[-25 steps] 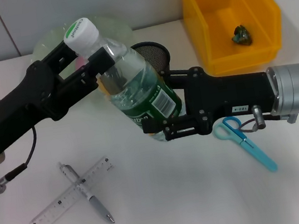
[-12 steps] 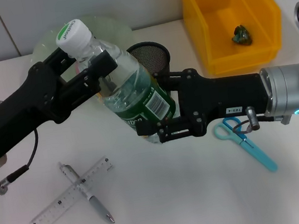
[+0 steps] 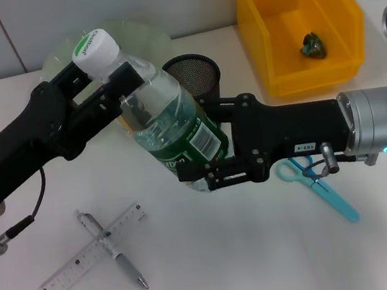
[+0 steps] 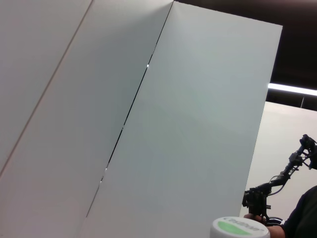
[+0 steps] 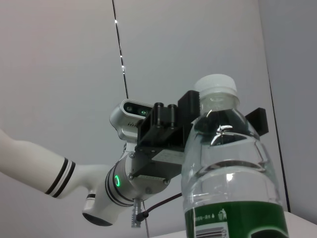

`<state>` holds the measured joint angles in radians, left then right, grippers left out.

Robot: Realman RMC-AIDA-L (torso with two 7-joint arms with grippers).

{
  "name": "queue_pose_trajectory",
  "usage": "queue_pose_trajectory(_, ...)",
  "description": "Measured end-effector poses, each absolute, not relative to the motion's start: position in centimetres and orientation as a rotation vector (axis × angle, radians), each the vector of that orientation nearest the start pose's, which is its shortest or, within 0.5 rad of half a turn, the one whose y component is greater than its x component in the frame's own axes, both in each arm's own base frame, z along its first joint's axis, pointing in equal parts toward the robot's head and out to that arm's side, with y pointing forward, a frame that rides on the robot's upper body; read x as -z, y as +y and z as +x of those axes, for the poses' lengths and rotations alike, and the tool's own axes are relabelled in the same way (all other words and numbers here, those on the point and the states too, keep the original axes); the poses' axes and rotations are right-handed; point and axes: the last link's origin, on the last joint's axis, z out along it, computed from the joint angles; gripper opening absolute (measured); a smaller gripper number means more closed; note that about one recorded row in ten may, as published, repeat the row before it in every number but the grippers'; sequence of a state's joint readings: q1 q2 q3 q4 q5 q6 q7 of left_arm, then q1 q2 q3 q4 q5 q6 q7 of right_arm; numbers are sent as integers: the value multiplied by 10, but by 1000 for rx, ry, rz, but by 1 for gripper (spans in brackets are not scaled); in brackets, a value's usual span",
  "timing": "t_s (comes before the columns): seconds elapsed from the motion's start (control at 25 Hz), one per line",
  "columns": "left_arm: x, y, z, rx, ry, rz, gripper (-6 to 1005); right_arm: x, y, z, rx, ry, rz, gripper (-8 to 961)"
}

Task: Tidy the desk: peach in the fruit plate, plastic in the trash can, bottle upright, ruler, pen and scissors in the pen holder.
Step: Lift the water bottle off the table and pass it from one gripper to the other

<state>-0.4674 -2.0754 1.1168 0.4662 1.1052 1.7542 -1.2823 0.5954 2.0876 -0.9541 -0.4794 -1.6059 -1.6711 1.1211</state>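
- The right gripper holds one bottle [image 3: 170, 123] above the white table [image 3: 253, 253], the bottle tilted with its white cap [image 3: 95, 46] pointing toward the far left.
- The left gripper [image 3: 117, 81] is starting to close around the bottle just below the cap, one finger on each side of the neck.
- The right gripper [image 3: 207, 161] clamps the lower body of the bottle at the green label, fingers closed around it.
- In the right wrist view the bottle [image 5: 229, 173] fills the near side, with the left gripper [image 5: 198, 116] still open around its neck behind.
- The left wrist view shows only the cap [image 4: 239, 228] at the edge.
- A black mesh pen holder [image 3: 194, 75] stands just behind the bottle, beside a pale green fruit plate [image 3: 141, 36].
- A yellow trash can [image 3: 299, 20] sits at the far right with a small crumpled item [image 3: 312, 45] inside.
- A clear ruler [image 3: 94, 263] and a pen [image 3: 112, 250] lie crossed at the near left.
- Blue scissors [image 3: 322, 184] lie under the right arm.
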Motion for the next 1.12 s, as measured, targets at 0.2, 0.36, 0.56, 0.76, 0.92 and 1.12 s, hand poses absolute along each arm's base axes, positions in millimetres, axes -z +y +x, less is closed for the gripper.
queue_pose_trajectory(0.2, -6, 303, -201, 1650, -526, -2456, 586, 32, 318, 198, -1157, 242, -2806, 772)
queue_pose_trajectory(0.36, -6, 302, -201, 1656, -513, -2461, 511, 31, 317, 198, -1162, 243, -2808, 772)
queue_pose_trajectory(0.56, -4, 300, -200, 1656, -512, -2478, 488, 31, 315, 198, -1170, 241, -2811, 772)
queue_pose_trajectory(0.76, -3, 300, -199, 1657, -509, -2488, 486, 31, 314, 198, -1182, 244, -2811, 773)
queue_pose_trajectory(0.92, -4, 299, -198, 1663, -504, -2490, 484, 31, 315, 197, -1203, 262, -2795, 773)
queue_pose_trajectory(1.12, -4, 299, -198, 1663, -501, -2494, 482, 32, 316, 197, -1198, 275, -2800, 773)
